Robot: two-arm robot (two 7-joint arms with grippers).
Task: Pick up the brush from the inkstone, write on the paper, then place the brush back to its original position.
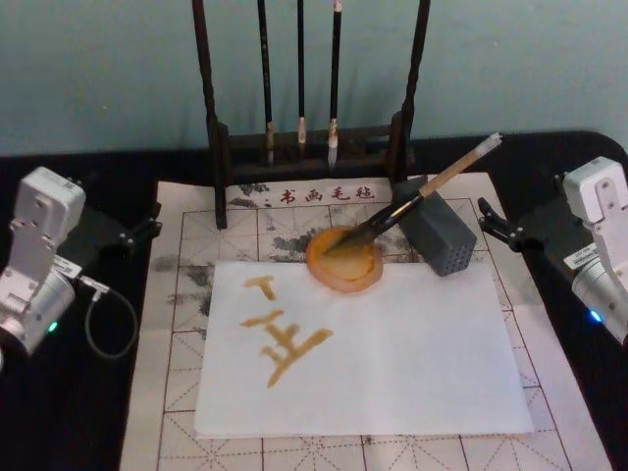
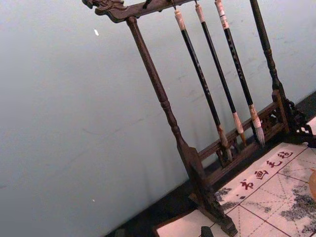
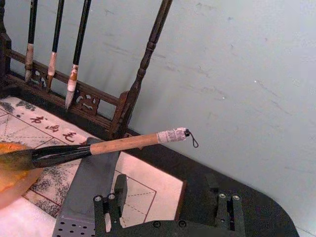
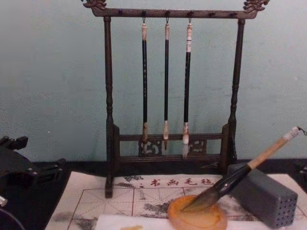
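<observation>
Right gripper (image 3: 165,192), bottom edge of the right wrist view: fingers spread wide, nothing between them. In the head view it sits at the right edge, well apart from the brush (image 1: 422,196)

Left gripper (image 1: 147,224), left edge of the head view: fingers look apart too, holding nothing, just off the mat

Brush, upper right of centre: bristles in the inkstone (image 1: 348,278), bamboo handle propped on the grey perforated block (image 1: 446,245), cap end raised toward upper right

Paper (image 1: 422,353), lower centre, top edge meeting the inkstone: amber strokes on its left half, a character I can't read for sure

Judgement: writing done, brush laid back on the dish, both grippers clear, so little or nothing left

Legible print: red 书画毛毡 (image 1: 324,194) along the top of the gridded felt mat (image 1: 177,324), in front of the brush rack (image 1: 211,118) with three thin hanging brushes (image 1: 300,78)
</observation>
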